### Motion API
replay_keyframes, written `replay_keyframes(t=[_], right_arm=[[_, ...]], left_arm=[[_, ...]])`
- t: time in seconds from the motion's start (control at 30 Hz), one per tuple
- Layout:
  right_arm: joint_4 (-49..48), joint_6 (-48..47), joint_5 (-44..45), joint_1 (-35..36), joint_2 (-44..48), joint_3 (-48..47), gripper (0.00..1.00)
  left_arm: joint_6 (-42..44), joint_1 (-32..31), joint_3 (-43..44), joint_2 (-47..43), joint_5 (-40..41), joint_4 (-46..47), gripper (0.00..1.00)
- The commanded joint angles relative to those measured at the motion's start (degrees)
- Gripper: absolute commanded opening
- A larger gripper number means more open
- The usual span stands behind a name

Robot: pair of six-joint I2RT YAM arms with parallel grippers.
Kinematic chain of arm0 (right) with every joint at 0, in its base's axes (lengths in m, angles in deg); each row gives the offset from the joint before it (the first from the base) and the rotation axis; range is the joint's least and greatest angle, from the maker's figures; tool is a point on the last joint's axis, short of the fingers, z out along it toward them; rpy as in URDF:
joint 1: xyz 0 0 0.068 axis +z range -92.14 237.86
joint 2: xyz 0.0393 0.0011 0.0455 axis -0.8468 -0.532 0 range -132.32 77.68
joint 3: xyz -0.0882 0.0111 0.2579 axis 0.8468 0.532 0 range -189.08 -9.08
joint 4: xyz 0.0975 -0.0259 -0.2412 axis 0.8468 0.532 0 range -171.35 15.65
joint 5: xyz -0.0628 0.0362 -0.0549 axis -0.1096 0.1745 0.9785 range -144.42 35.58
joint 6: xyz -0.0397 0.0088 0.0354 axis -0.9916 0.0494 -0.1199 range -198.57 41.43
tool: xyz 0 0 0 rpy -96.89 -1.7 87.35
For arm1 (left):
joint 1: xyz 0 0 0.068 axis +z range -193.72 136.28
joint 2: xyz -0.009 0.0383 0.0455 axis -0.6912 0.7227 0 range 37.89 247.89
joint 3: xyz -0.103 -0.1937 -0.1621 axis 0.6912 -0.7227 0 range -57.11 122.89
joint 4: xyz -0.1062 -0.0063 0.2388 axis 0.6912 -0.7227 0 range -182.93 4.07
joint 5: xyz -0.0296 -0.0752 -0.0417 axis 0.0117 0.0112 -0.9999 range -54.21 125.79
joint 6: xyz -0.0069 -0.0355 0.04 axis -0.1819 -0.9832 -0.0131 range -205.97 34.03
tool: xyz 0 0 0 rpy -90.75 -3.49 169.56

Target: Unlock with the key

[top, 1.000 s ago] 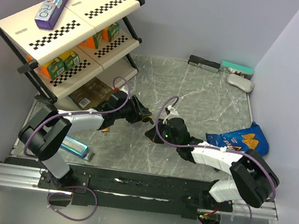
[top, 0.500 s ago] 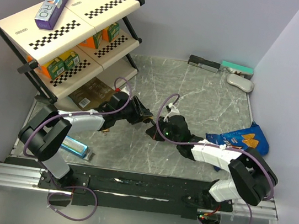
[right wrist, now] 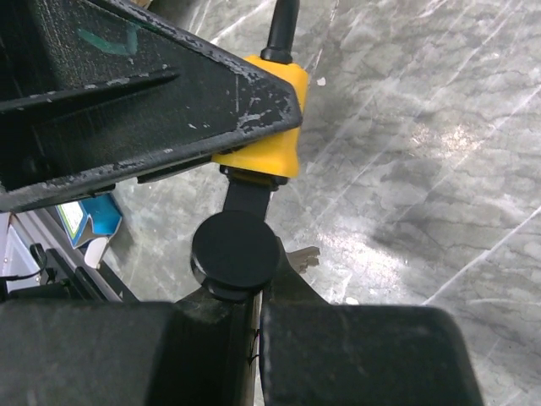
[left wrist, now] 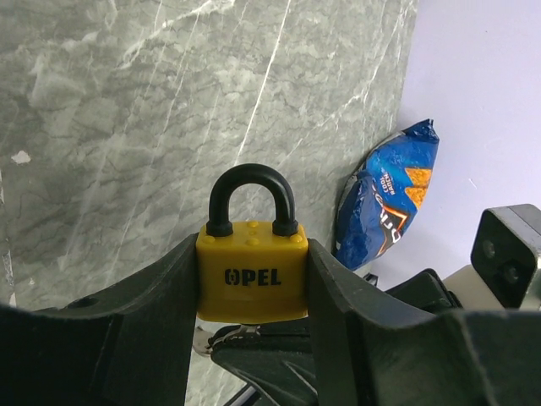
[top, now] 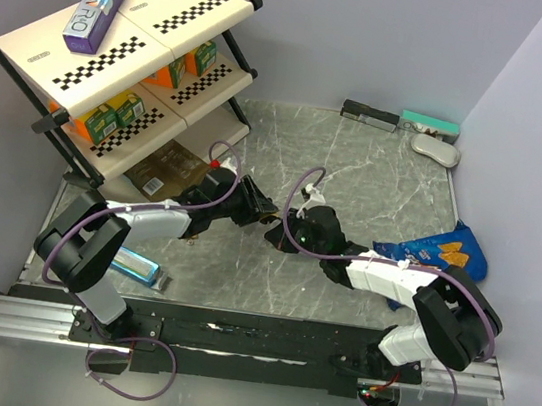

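A yellow padlock (left wrist: 252, 275) marked OPEL, with a black shackle (left wrist: 251, 182), is clamped by its sides in my left gripper (left wrist: 254, 292), held above the marble table. In the top view the left gripper (top: 263, 205) and right gripper (top: 278, 231) meet tip to tip at mid-table. My right gripper (right wrist: 258, 292) is shut on the key (right wrist: 235, 251) by its round black head. The key's black neck reaches up to the padlock's underside (right wrist: 272, 148); its blade is hidden. A silver spare key (right wrist: 302, 256) pokes out beside the fingers.
A checkered shelf rack (top: 121, 51) with juice cartons stands at the back left, a brown packet (top: 168, 168) under it. A blue chips bag (top: 436, 251) lies right. A blue box (top: 133, 264) lies near the left arm. Small items (top: 414, 122) line the far wall.
My right gripper has moved slightly with the key, closing the gap to the padlock. The left gripper has stayed put, still clamping the padlock.
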Motion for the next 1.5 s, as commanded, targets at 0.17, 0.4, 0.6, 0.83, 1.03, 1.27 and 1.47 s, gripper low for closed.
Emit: replay_keyframes(t=[0.17,0.4,0.6,0.83,1.03,1.27,1.47], right_arm=[[-1.39,-0.84,1.73,-0.45,-1.23,-3.59,0.0],[-0.78,-0.84,3.05,-0.45,-1.23,-3.15,0.0],[-0.07,-1.45,4.46,-0.54,-1.49,-3.5,0.0],[0.54,-2.77,5.77,-0.45,-2.02,-4.91,0.0],[1.42,-2.95,6.57,-0.8,-2.46,-6.4,0.0],[1.16,-1.98,6.57,-2.21,-2.55,-6.58,0.0],[-2.97,-1.1,6.57,-2.73,-2.46,-6.14,0.0]], left_arm=[[1.02,-1.45,1.33,-3.42,-0.37,2.74,0.01],[1.11,-1.45,1.41,-3.51,-0.37,2.83,0.01],[1.19,-1.54,1.5,-3.51,-0.55,2.83,0.01],[1.46,-1.98,1.59,-3.42,-0.55,2.74,0.01],[1.81,-2.86,1.59,-3.59,0.24,2.39,0.01],[2.42,-4.09,1.33,-4.21,1.91,1.68,0.01],[2.51,-5.06,1.33,-3.77,2.53,1.33,0.01]])
